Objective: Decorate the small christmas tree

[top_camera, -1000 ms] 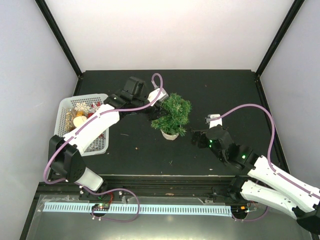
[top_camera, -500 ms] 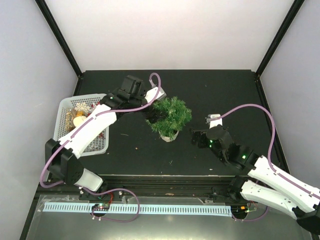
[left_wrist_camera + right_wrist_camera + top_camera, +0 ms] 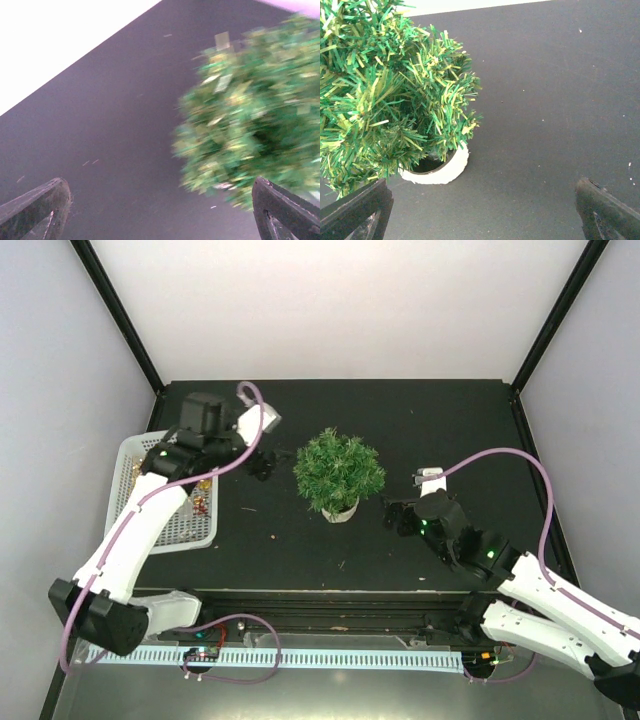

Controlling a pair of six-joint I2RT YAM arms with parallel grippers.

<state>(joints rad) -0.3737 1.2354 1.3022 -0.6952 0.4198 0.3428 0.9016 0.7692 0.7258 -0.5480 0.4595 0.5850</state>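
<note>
Inspection, both hands.

My left hand [image 3: 262, 465] is spread to its full width and holds nothing; the left wrist view, though blurred, shows bare table [image 3: 100, 125] and the tree's green foliage. The small christmas tree [image 3: 340, 472] stands upright in its cream pot [image 3: 340, 510], ahead of this hand and to its right, near but not touching. The white basket [image 3: 200, 535] of ornaments sits on this hand's outer side.

My right hand [image 3: 395, 518] is equally wide open and empty. It sits low on the table with the pot [image 3: 440, 172] just ahead and to its left.

Judgement: the tree is between my hands so either can reach it. The right is placed to steady the pot, and the empty left must fetch an ornament from the basket.
</note>
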